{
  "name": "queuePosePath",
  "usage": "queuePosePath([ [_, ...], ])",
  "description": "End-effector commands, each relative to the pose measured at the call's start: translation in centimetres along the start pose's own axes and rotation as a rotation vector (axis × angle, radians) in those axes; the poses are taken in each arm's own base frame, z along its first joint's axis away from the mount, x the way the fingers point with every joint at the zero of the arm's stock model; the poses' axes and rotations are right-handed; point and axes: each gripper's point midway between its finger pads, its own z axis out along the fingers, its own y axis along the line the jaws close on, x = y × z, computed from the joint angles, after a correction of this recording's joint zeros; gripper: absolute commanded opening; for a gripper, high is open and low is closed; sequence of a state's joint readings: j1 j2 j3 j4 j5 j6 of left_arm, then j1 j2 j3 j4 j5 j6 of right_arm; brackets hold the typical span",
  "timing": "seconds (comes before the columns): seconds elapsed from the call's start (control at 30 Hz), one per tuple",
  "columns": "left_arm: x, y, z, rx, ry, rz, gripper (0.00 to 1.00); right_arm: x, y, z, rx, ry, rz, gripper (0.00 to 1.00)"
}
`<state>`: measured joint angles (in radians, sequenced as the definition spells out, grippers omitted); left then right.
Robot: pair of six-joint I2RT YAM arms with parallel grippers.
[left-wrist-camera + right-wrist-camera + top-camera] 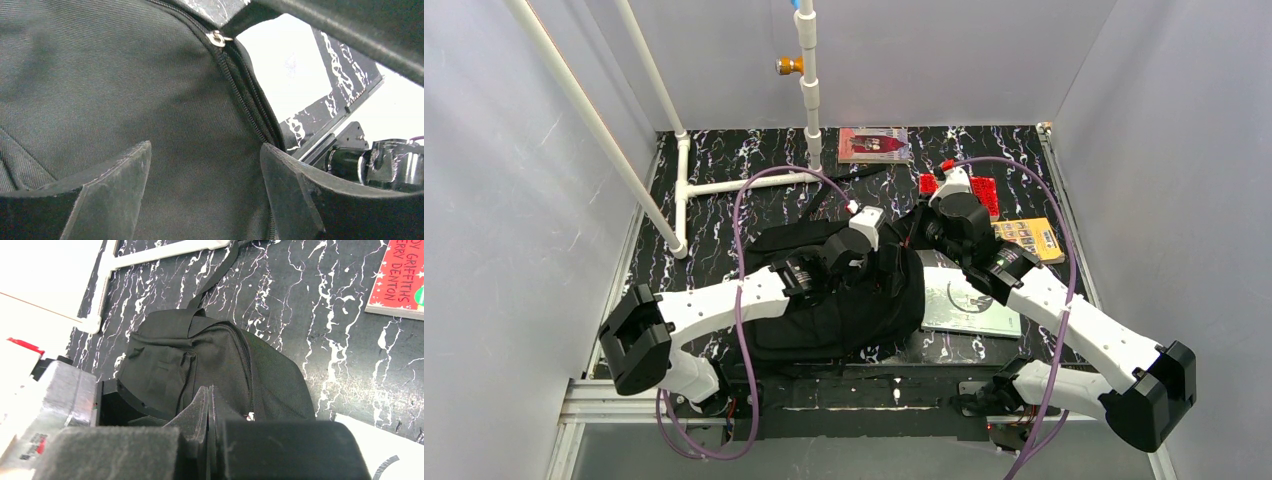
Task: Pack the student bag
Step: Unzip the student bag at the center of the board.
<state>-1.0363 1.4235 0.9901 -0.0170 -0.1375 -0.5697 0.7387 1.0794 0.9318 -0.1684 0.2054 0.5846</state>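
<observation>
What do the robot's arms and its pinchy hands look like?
The left arm and the right arm have smooth white shells with chunky black joints. A purple cable loops along each one. The left gripper has two flat, black, wedge-shaped fingers. The right gripper has black fingers too, on a blocky black body.

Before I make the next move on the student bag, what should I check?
1. Left gripper free: ok, fingers apart, nothing between them.
2. Right gripper shut: ok, close by the student bag.
3. Zipper open: looks partly open where visible.
4. Next book ready: ok, white book lies beside the bag.
5. Right gripper pinching fabric: cannot tell.
</observation>
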Motion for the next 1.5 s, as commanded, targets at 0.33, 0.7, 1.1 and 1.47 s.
queuePosePath([
  [0.33,-3.9,0.0,-1.4,-0.081,-0.124,-0.166,0.59,-2.9,2.4,-1.5,-0.091,-0.082,0.040,0.01],
  [0.7,-3.1,-0.3,0.5,-0.074,-0.090,-0.159,0.62,-2.8,2.9,-1.4,-0.115,-0.078,0.052,0.01],
  [1.1,-2.4,0.0,2.5,-0.082,-0.095,-0.167,0.79,-2.4,2.5,-1.6,-0.102,-0.068,0.080,0.01],
  [1.47,-2.5,2.5,0.7,-0.156,-0.082,0.028,0.00,-2.1,0.9,-2.1,-0.025,-0.063,0.056,0.01],
])
